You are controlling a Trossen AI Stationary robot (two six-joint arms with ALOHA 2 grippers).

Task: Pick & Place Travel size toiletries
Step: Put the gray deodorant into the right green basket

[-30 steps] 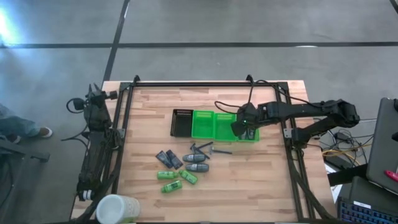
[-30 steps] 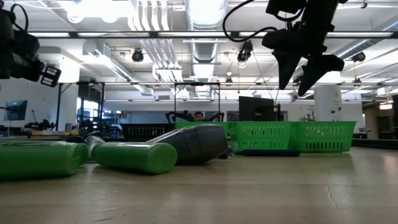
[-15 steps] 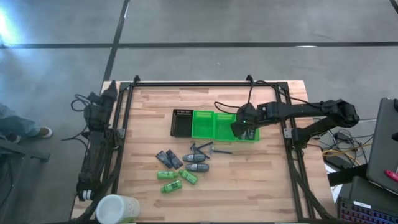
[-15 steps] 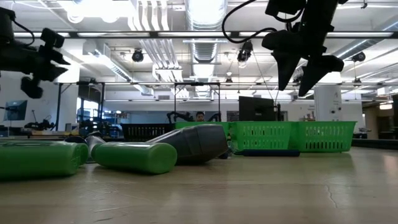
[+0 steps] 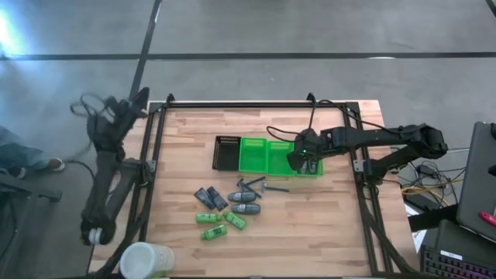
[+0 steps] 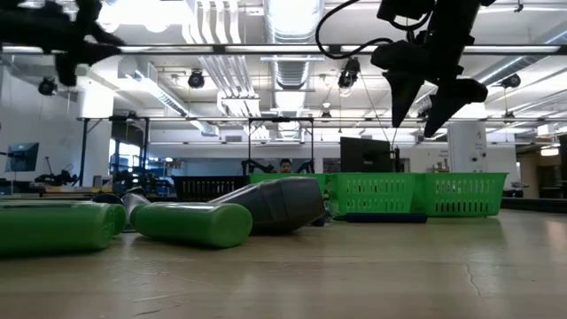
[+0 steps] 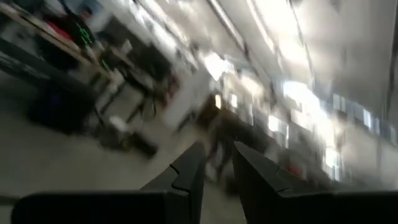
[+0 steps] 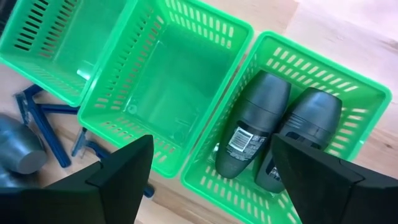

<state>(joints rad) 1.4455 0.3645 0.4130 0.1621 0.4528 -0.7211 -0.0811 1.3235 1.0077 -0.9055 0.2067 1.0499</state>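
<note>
Even, bright light falls from overhead; the bench (image 5: 310,217) shows only faint, soft shadows; glare whitens the floor at the far left corner of the high view; ceiling lights (image 6: 292,18) blow out white above the right hand (image 6: 430,111), which reads as a dark silhouette; the green tubes (image 6: 190,223) lie soft, out of focus; the left wrist view is smeared with motion blur beyond the left hand (image 7: 217,171); the baskets (image 8: 180,87) are crisp.

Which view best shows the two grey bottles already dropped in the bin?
The right wrist view: both grey bottles lie side by side in the end green bin, labels visible, between the open right gripper's jaws. In the high view the gripper partly covers them. The low view shows only the bin's wall. The left wrist view faces the room.
</note>
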